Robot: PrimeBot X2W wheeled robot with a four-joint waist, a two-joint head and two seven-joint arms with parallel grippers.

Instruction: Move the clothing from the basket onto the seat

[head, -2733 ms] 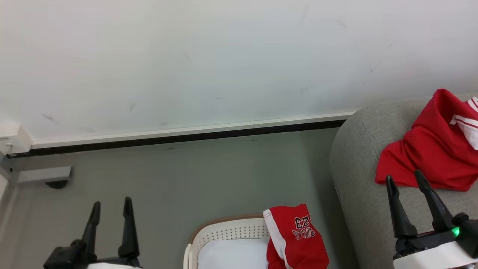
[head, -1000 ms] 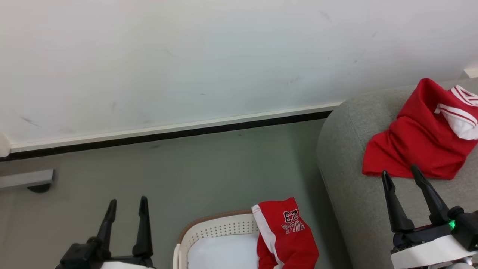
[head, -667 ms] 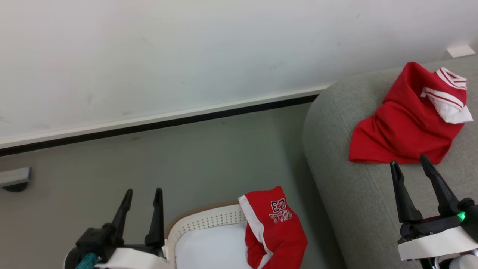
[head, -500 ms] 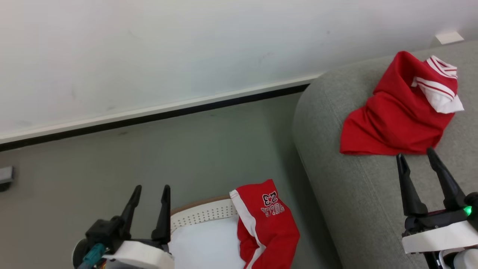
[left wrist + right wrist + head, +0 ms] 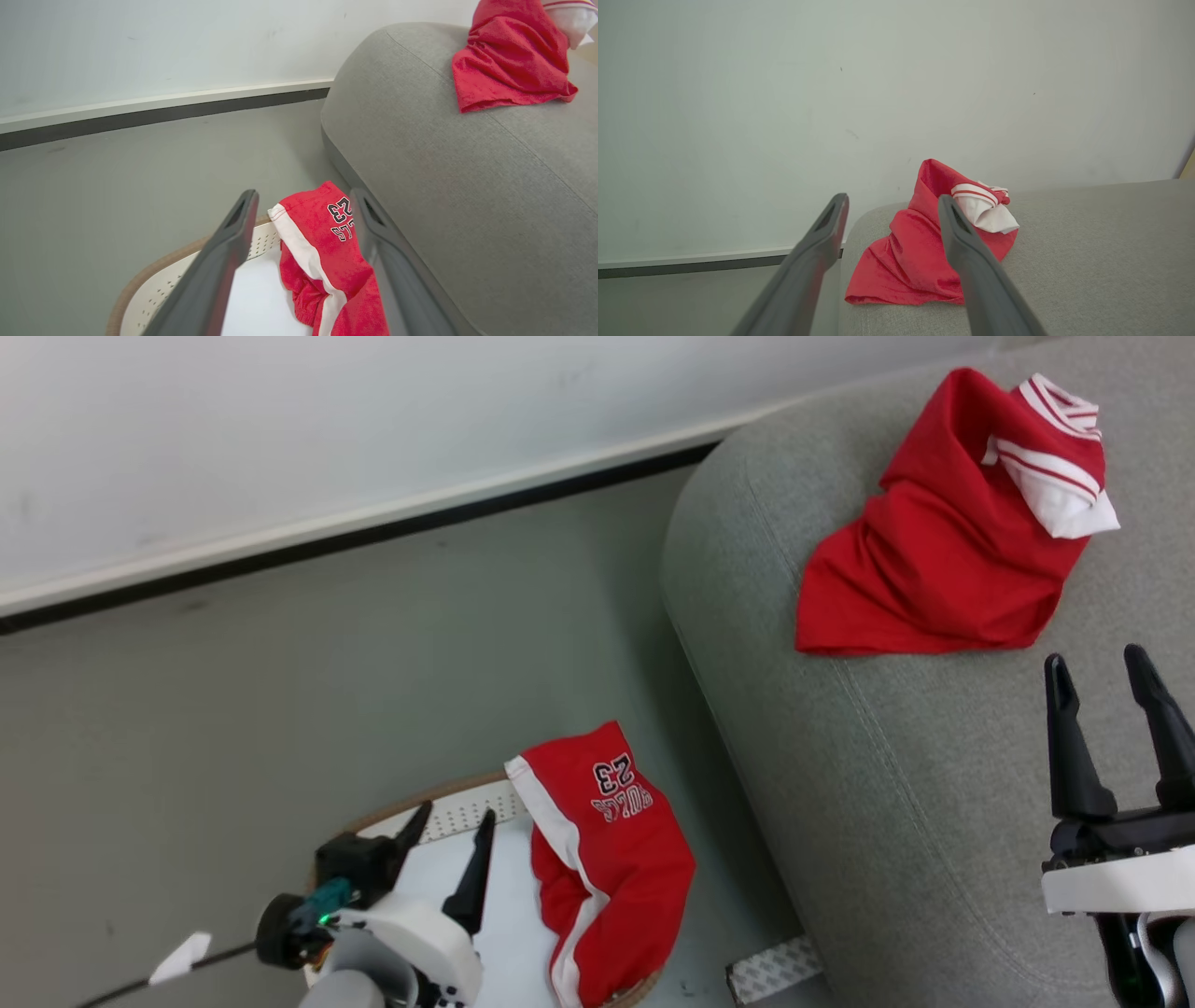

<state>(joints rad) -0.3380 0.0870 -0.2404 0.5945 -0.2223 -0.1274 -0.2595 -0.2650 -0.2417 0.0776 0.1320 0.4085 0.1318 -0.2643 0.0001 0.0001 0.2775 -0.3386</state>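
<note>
My left gripper (image 5: 456,810) is wide open, but the shorts (image 5: 607,859) just hang off the basket (image 5: 135,280) rim, so a sloppy pinch could dump them onto the floor (image 5: 280,709).

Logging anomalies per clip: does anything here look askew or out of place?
The red shorts hang over the rim of the basket, draping outside toward the floor rather than lying inside. The red top lies crumpled on the seat. Nothing looks damaged.
</note>
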